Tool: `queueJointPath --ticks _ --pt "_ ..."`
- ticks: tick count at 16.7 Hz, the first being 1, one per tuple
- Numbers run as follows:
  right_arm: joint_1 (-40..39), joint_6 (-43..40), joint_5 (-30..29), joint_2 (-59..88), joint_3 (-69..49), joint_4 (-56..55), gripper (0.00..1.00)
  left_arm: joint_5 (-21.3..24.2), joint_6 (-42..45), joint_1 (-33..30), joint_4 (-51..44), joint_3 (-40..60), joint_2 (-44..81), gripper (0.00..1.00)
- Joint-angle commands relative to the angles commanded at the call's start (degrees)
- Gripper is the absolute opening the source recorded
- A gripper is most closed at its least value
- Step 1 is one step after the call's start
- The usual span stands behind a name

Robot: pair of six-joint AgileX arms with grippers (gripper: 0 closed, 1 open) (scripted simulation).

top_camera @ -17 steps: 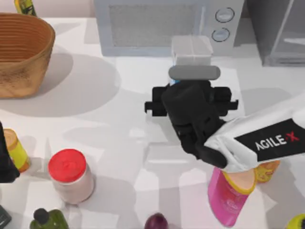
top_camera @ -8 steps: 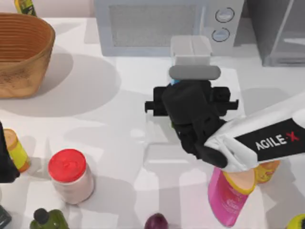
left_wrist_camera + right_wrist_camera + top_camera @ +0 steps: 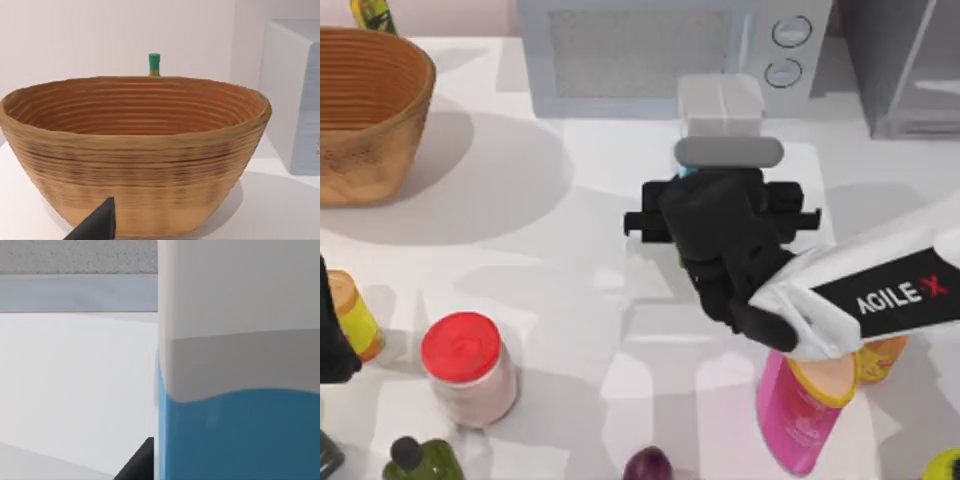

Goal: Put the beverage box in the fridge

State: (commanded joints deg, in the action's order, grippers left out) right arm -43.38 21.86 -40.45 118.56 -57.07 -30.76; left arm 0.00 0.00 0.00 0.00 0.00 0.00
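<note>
Top view: microwave (image 3: 650, 55) behind beverage box (image 3: 722, 108)

Bright, even light; soft overlapping shadows; slight blur

Right hand (image 3: 720, 195) low, mid-table

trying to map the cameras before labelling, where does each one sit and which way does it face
Top view: above the table, looking down on the microwave, beverage box and right arm.
Left wrist view: on the left arm, facing the wicker basket; a dark tip of the left gripper shows.
Right wrist view: on the right arm, close against the beverage box.
The top and right wrist views share the box; the top and left wrist views share the basket.
</note>
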Motion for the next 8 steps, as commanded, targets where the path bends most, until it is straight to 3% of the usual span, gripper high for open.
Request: queueJointPath --ticks 4,8 --pt "0.09 0.62 2.35 -1.49 -2.65 4.09 0.00 0.00 0.00 0.00 0.00 0.00 0.00 1.00" --pt "1.18 0.09 5.14 -5.41 -6.36 15.76 0.00 0.00 0.00 0.00 0.00 0.00 0.00 1.00"
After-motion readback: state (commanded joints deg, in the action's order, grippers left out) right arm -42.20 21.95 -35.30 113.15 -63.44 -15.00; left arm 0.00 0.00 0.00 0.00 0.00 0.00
